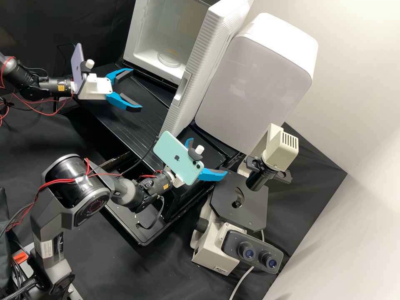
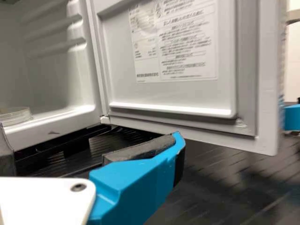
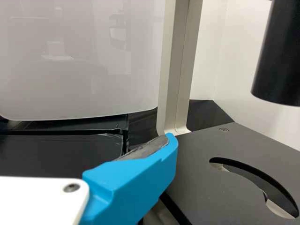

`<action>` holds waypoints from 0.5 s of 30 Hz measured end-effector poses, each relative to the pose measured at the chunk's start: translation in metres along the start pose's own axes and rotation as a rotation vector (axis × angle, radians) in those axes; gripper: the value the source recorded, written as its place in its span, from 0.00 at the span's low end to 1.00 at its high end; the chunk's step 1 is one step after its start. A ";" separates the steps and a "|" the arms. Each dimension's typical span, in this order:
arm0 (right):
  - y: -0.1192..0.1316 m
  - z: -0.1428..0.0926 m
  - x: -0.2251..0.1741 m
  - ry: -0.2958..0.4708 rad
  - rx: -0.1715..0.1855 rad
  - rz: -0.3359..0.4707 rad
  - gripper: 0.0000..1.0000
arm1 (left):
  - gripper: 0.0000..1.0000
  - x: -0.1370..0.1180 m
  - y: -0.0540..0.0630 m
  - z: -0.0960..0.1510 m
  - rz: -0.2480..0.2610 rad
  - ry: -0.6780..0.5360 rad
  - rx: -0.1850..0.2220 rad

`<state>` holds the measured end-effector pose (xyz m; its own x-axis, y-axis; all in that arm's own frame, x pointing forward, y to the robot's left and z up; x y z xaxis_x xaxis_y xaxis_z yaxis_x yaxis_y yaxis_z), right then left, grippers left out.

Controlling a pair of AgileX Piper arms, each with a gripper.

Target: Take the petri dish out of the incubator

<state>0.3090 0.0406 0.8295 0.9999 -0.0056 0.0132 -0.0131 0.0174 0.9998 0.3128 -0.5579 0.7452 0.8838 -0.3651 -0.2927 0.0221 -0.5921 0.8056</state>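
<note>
White wall (image 1: 358, 83), black-draped bench (image 1: 166, 271)

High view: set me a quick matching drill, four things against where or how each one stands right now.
Things:
1. petri dish
2. incubator door
3. left hand
4. right hand

States or places:
A. swung open
B. beside the microscope stage
C. inside the incubator, on its floor
D. open, in front of the incubator's opening

Pairs: 1-C, 2-A, 3-D, 4-B.

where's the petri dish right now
In the high view the petri dish sits on the floor of the open incubator, at the bench's far side, just beyond the open left gripper.
</note>
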 end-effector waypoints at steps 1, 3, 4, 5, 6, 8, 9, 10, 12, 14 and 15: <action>0.000 0.000 0.000 0.000 0.000 0.000 1.00 | 1.00 0.005 0.001 -0.002 -0.004 0.013 -0.006; 0.000 0.000 0.000 0.000 0.000 0.000 1.00 | 1.00 0.013 0.003 -0.006 -0.001 0.032 -0.015; 0.000 0.000 0.000 0.000 0.000 0.000 1.00 | 1.00 0.017 0.004 -0.008 0.004 0.043 -0.019; 0.000 0.000 0.000 0.000 0.000 0.000 1.00 | 1.00 0.021 0.006 -0.010 0.007 0.052 -0.022; 0.000 0.000 0.000 0.000 0.000 0.000 1.00 | 1.00 0.026 0.007 -0.013 0.005 0.068 -0.031; 0.000 0.000 0.000 0.000 0.000 0.000 1.00 | 1.00 0.034 0.011 -0.019 0.010 0.091 -0.041; 0.000 0.000 0.000 0.000 0.000 0.000 1.00 | 1.00 0.037 0.011 -0.021 0.008 0.102 -0.046; 0.000 0.000 0.000 0.000 0.000 0.000 1.00 | 1.00 0.040 0.013 -0.023 0.008 0.108 -0.049; 0.000 0.000 0.000 0.000 0.000 0.000 1.00 | 1.00 0.045 0.016 -0.028 0.010 0.129 -0.058; 0.000 0.000 0.000 0.000 0.000 0.000 1.00 | 1.00 0.051 0.020 -0.030 0.017 0.138 -0.062; 0.000 0.000 0.000 0.000 0.000 0.000 1.00 | 1.00 0.054 0.022 -0.033 0.023 0.147 -0.067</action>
<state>0.3090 0.0406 0.8295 0.9999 -0.0056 0.0132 -0.0131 0.0174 0.9998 0.3763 -0.5669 0.7642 0.9431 -0.2662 -0.1991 0.0277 -0.5341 0.8450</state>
